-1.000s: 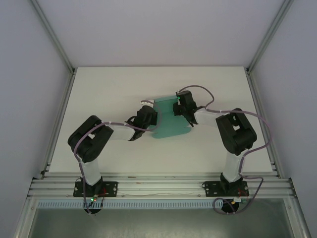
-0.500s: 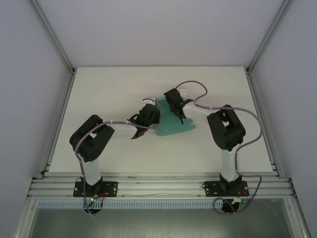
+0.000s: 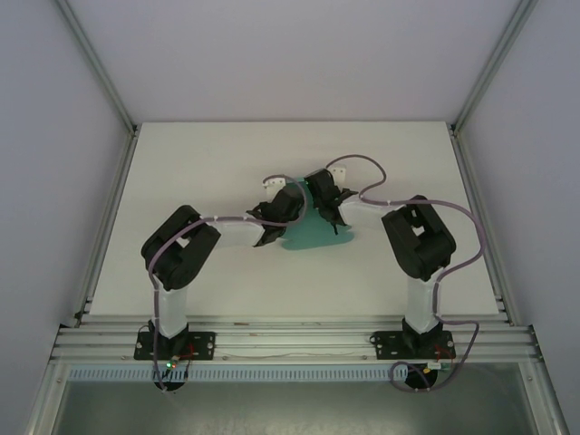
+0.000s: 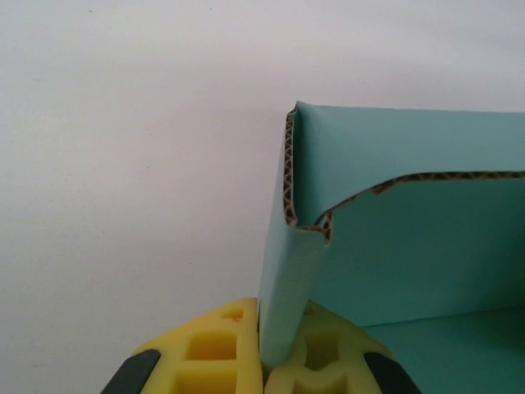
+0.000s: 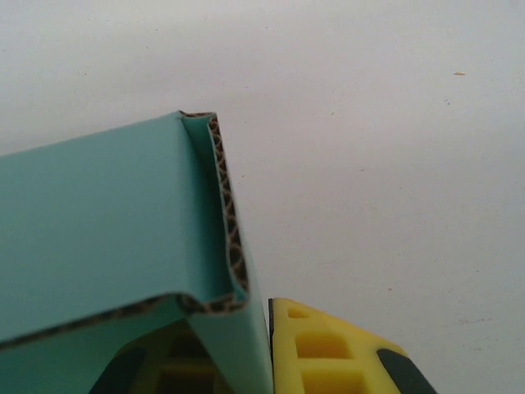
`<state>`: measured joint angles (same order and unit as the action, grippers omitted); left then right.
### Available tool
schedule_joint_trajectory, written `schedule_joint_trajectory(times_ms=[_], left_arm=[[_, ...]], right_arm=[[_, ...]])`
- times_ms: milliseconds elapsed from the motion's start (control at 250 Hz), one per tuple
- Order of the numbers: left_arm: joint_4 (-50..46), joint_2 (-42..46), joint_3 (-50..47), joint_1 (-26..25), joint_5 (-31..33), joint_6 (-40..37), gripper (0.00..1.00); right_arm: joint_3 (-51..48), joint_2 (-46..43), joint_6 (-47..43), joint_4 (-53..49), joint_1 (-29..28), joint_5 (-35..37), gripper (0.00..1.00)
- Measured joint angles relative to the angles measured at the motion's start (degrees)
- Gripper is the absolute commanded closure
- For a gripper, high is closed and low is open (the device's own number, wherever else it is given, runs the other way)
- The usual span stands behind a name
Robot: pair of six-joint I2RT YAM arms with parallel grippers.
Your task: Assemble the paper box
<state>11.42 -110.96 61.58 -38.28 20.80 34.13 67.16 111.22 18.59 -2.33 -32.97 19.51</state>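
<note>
Now that the right gripper (image 5: 246, 361) has swung toward 9 o'clock and nipped shut on an upturned wall, the left gripper (image 4: 262, 365) clamps the facing wall. The box (image 3: 313, 234) sits mid table (image 3: 181, 163), 12 o'clock of the bases, narrower than before. Judged: sides rising, folding under way.

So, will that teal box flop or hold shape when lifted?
Probably stiff: the paper box shows a fluted corrugated edge, and its pinched wall stands upright. Likely light, the card being thin. Its folds may spring open if the left gripper or right gripper releases.
</note>
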Motion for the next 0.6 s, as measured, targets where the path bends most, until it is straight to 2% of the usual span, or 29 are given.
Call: schedule_joint_trajectory(times_ms=[348,600], left_arm=[[-9.5,-4.2,8.2,-0.7,5.4,3.5,1.0],[-13.8,-5.9,11.8,-0.9,6.3,7.2,1.0]], right_arm=[[-1.5,-0.8,0.1,2.0,0.3,-0.7,1.0],[-2.5,-1.5,0.0,3.5,1.7,-3.5,1.0]])
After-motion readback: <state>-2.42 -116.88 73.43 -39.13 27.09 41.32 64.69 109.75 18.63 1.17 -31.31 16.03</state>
